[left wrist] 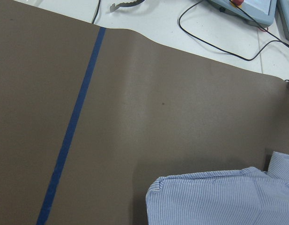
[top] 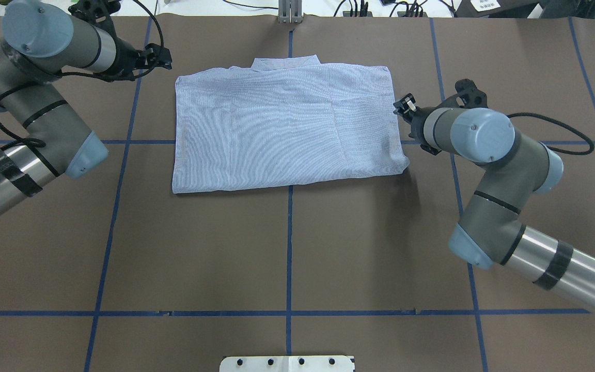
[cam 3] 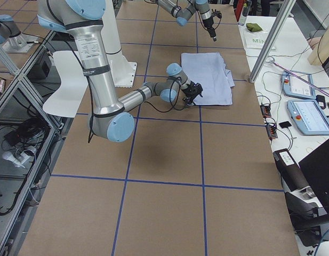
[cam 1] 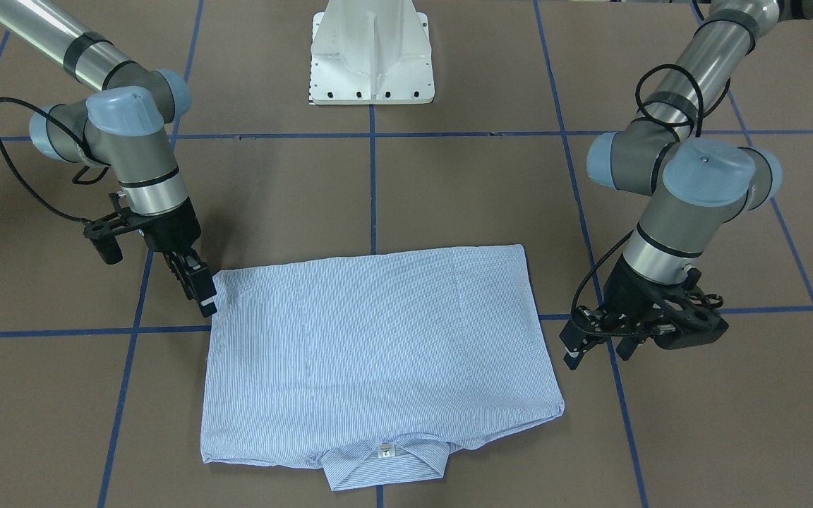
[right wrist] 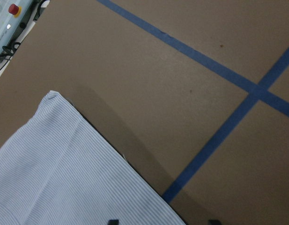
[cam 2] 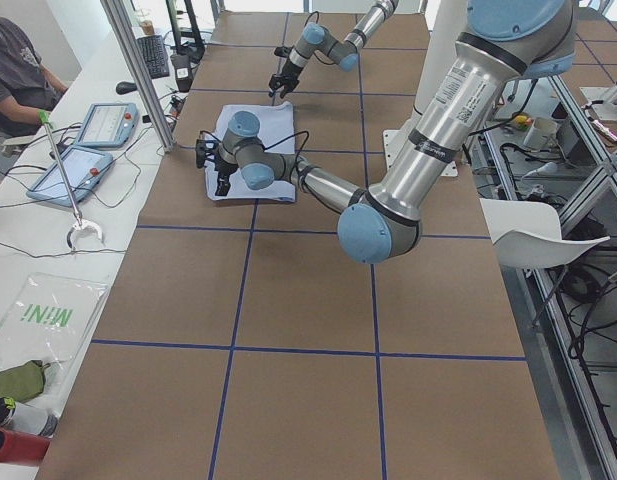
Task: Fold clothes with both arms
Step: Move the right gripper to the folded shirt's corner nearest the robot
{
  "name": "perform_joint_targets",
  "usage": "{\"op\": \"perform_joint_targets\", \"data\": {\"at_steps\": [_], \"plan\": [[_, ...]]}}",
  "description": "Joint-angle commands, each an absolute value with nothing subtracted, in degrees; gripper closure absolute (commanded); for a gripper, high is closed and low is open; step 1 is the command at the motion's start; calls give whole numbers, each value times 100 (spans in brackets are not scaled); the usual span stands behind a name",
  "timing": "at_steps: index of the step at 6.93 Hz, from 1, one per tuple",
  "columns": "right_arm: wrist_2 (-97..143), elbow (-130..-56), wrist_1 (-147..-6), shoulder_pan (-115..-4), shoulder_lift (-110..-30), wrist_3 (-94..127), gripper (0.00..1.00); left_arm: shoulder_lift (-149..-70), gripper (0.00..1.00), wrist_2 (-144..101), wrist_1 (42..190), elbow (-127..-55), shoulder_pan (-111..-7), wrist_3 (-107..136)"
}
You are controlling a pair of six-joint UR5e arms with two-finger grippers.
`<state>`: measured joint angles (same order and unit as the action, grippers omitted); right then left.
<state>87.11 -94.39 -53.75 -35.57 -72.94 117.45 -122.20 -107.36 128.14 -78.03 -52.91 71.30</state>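
Observation:
The light-blue striped shirt (cam 1: 378, 339) lies flat on the brown table, folded into a rectangle, with its collar (cam 1: 385, 458) on the side away from the robot. It also shows in the overhead view (top: 282, 134). My left gripper (cam 1: 597, 349) is open and empty. It hovers just off the shirt's collar-side corner, apart from the cloth (top: 166, 56). My right gripper (cam 1: 198, 289) is open at the shirt's opposite side edge (top: 403, 106). In the right wrist view the shirt's edge (right wrist: 64, 178) runs down between the two fingertips (right wrist: 114, 221). The left wrist view shows only a shirt corner (left wrist: 219, 201).
The white pedestal base (cam 1: 371, 56) stands at the robot's side of the table. Blue tape lines (top: 290, 248) grid the brown surface. A metal post (top: 290, 10) stands at the far edge. Tablets and cables (cam 2: 108, 120) lie on the operators' white bench.

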Motion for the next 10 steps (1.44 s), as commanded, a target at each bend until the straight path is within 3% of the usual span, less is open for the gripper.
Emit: {"op": "perform_joint_targets", "data": {"at_steps": [1,4,5,6,8,10], "plan": [[8710,-9598,-5396,-3288,-7409,11926,29,-12217,0,-10731,12814,-7805,-5291,7137],[8719,-9571,-5405,-3173,-7470,11927,29,-12217,0,-10740,12823,-7805,-5291,7172],[8710,-9545,-5414,-3147,-7471,11944,47,-12217,0,-10749,12823,-7805,-5291,7172],[8719,-9571,-5414,-3146,-7479,12023,99,-12217,0,-10740,12823,-7805,-5291,7172],[8762,-9719,-5405,-3164,-7470,12023,100,-12182,0,-10749,12841,-7805,-5291,7172],[9007,-10403,-5423,-3016,-7812,12407,100,-12156,0,-10784,12832,-8127,-5282,7181]]}}
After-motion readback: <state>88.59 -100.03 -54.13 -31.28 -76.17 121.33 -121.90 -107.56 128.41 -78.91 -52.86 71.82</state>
